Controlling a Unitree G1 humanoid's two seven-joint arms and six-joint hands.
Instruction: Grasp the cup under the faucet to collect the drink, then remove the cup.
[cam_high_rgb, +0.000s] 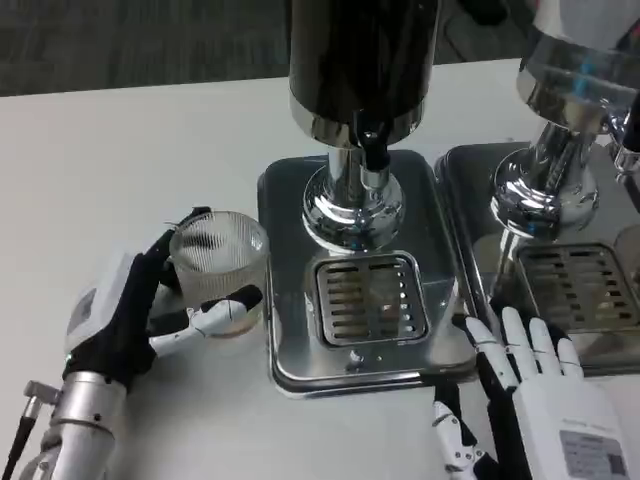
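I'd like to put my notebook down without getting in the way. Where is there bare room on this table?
The far-left stretch of white table, behind the left hand holding the ribbed cup, is bare. So is the near strip between both hands. It is crowded around the steel trays under the dispensers, where the right hand rests.
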